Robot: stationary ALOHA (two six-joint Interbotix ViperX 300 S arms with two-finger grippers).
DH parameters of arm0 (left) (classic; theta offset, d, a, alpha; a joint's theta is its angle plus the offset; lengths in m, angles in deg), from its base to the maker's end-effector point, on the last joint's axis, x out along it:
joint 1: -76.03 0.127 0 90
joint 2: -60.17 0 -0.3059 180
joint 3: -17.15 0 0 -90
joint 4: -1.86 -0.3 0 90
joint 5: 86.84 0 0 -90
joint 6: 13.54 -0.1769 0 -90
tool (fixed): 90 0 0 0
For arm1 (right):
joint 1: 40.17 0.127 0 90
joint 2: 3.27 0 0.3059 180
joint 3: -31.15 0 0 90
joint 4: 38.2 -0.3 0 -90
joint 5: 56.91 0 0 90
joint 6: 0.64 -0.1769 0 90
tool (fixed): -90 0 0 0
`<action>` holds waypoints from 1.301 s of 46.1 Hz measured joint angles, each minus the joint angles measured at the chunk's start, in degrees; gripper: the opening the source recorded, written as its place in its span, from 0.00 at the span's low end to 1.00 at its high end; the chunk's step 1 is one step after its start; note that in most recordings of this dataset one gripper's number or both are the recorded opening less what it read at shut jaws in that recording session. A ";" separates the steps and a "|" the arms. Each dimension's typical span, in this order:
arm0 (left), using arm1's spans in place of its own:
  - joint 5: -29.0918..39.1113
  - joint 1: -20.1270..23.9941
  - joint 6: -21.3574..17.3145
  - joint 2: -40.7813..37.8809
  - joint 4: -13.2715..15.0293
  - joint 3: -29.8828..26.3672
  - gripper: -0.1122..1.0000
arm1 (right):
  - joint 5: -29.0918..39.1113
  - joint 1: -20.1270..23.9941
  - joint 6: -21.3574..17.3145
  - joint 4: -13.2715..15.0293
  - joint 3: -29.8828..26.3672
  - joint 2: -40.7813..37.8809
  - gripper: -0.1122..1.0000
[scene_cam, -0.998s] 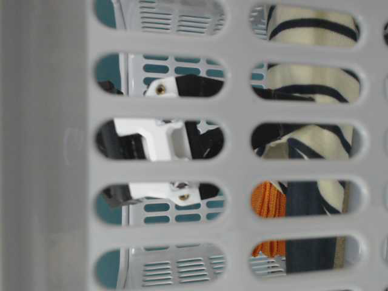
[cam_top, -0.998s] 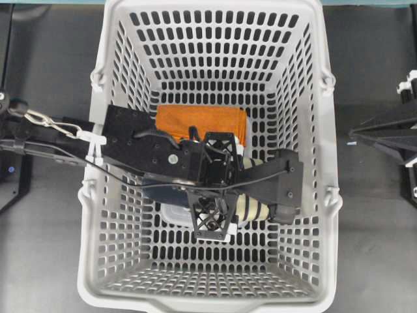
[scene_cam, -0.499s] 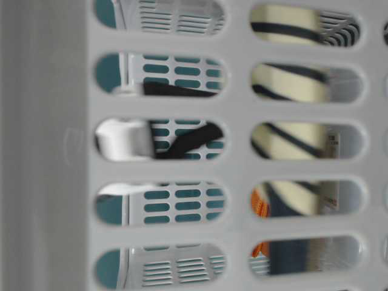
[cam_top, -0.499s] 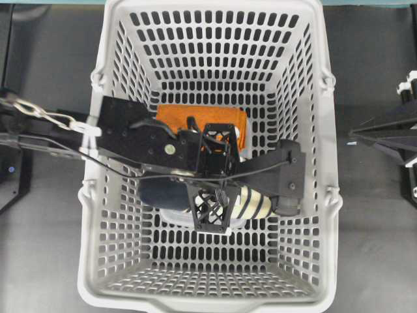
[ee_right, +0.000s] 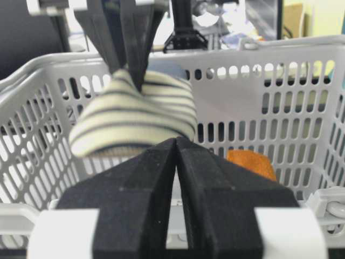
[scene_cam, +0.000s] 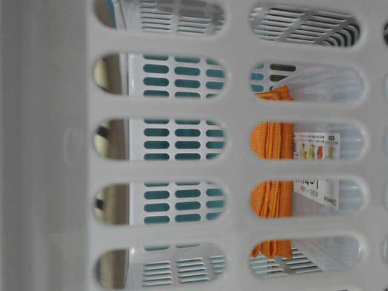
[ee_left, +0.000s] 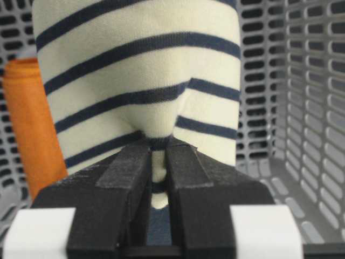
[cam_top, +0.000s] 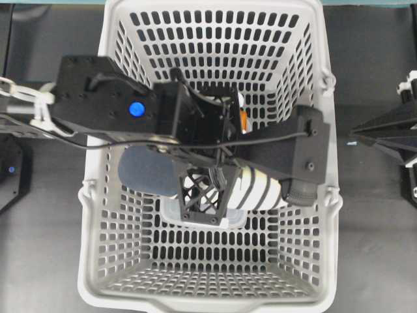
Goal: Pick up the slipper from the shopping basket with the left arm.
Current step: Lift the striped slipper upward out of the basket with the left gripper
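In the overhead view we see the left arm reaching in over the shopping basket from the left, its blue button facing up. Our left gripper has its fingers pinched tight on a fold of the slipper, whose cream fabric bunches between them. From the right wrist camera we see the slipper hanging from those fingers with its top about level with the basket rim, clear of the base; in the overhead view it lies across the middle of the basket, navy end to the left and striped end to the right. Below it we make out a clear plastic package on the base, and through the table-level slots a folded orange cloth beside that package's label. Our right gripper sits outside the basket wall with its fingers pressed together on nothing.
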 measured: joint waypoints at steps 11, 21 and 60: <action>0.09 0.00 0.62 0.00 0.00 -0.44 0.15 | 0.18 0.00 0.00 0.00 0.09 0.53 0.10; 0.09 0.18 2.02 0.00 0.00 -0.44 0.15 | 0.62 0.00 0.00 0.00 0.09 0.62 0.10; 0.09 0.88 2.81 0.00 -0.09 -0.44 0.15 | 0.70 0.00 0.09 0.00 0.09 0.62 0.10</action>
